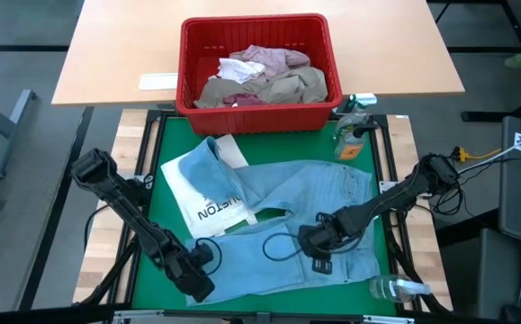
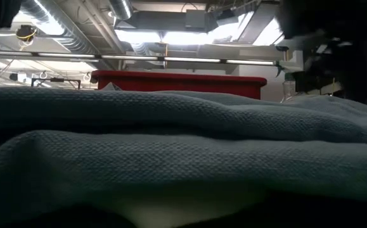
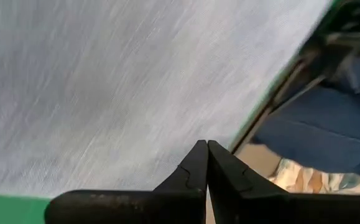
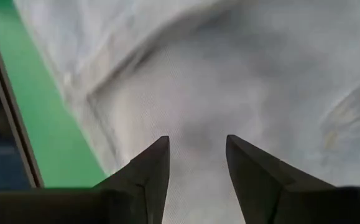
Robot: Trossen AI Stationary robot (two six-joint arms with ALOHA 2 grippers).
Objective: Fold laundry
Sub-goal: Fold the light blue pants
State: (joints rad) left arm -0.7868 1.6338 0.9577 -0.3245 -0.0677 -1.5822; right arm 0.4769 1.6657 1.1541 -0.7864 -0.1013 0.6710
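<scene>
Light blue denim jeans (image 1: 332, 193) lie spread across the green mat (image 1: 166, 144), and their cloth fills the low view's foreground (image 2: 170, 145). A white piece with dark lettering (image 1: 208, 198) lies at their left end. My left gripper (image 1: 208, 259) is at the jeans' near left edge, shut (image 3: 206, 155), with nothing showing between its fingers; the denim (image 3: 105, 81) lies just beyond the tips. My right gripper (image 1: 307, 241) stands over the middle of the jeans, pointing down and open (image 4: 197, 152), with only denim (image 4: 260, 74) in the gap.
A red basket (image 1: 256, 63) with several more garments stands on the wooden table beyond the mat. A small bottle (image 1: 352, 135) is at the mat's far right corner and a clear bottle (image 1: 402, 288) at its near right. A thin black cord (image 1: 282, 245) loops over the jeans.
</scene>
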